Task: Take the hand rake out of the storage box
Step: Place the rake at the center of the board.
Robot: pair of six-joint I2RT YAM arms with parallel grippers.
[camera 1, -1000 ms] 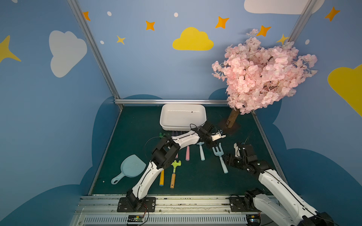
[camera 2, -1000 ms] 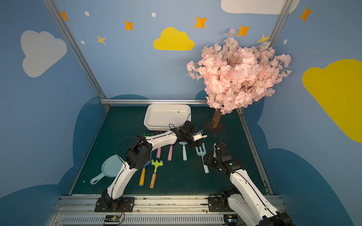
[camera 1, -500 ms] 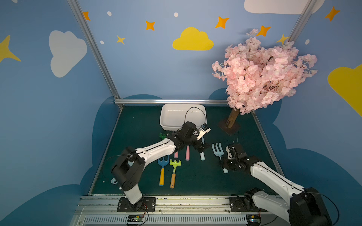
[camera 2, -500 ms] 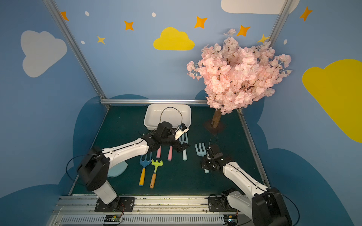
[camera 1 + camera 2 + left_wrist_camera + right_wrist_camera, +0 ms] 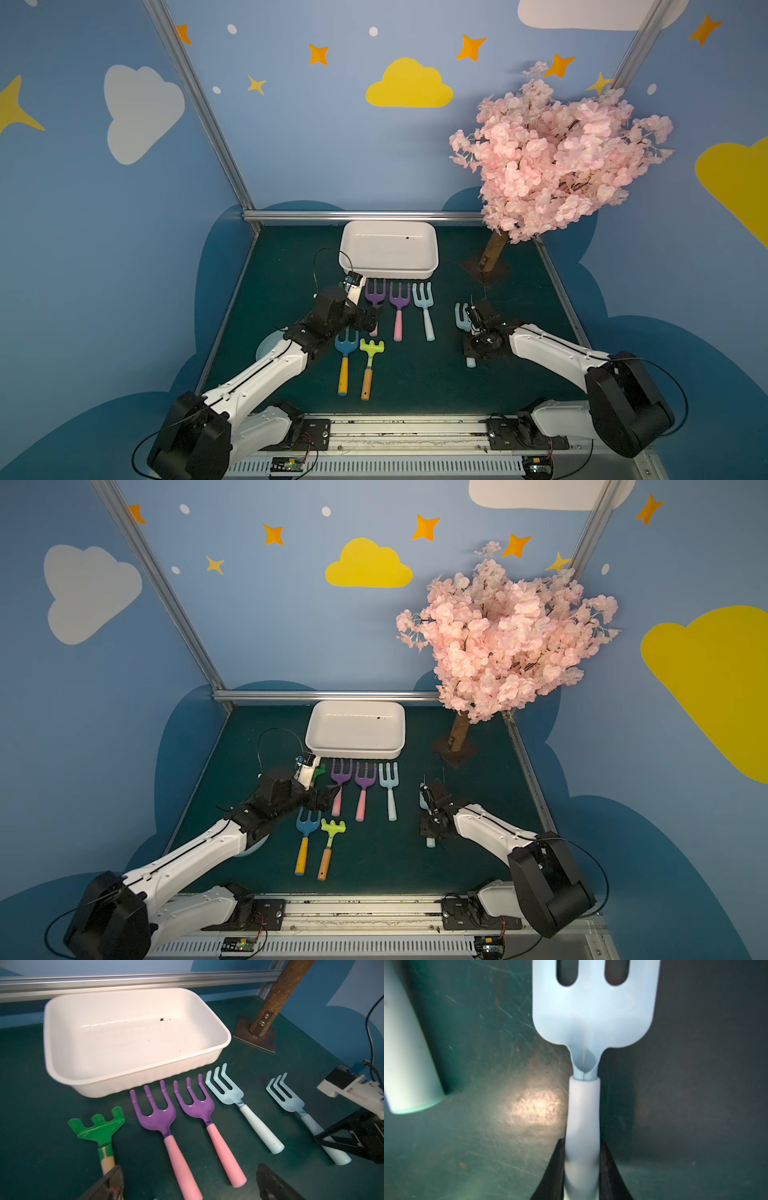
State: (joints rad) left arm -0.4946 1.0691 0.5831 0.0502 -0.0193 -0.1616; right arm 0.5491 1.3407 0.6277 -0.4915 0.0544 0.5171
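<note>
Right claw (image 5: 581, 1145) is seen closed on the handle of a pale blue hand rake (image 5: 593, 1012). Both black fingers (image 5: 555, 1172) are pressed against the handle's sides in the right wrist view, a little below the neck where the head is joined on. The rake is laid flat on the green tabletop (image 5: 415, 374), not in the storage box (image 5: 388, 272), which is shown bare of tools in both top views and in the left wrist view. The relation that matters is set by the rake's long axis: it is run from the robot's side toward the back, handle end nearer the robot and tines pointed away. The claw is placed across that axis, so the handle is taken squarely. The box is found farther back and toward the robot's left of this grip, apart from the rake, with a second pale blue rake (image 5: 424, 307) lying beside it on that side. The right arm is plainly the nearer one. Left claw (image 5: 190, 1169) is held wide open and empty over a green rake beside the two purple rakes (image 5: 375, 291), just in front of the box. Since the gripped rake is already outside the box, it is judged that little more than a final placing is left.
</note>
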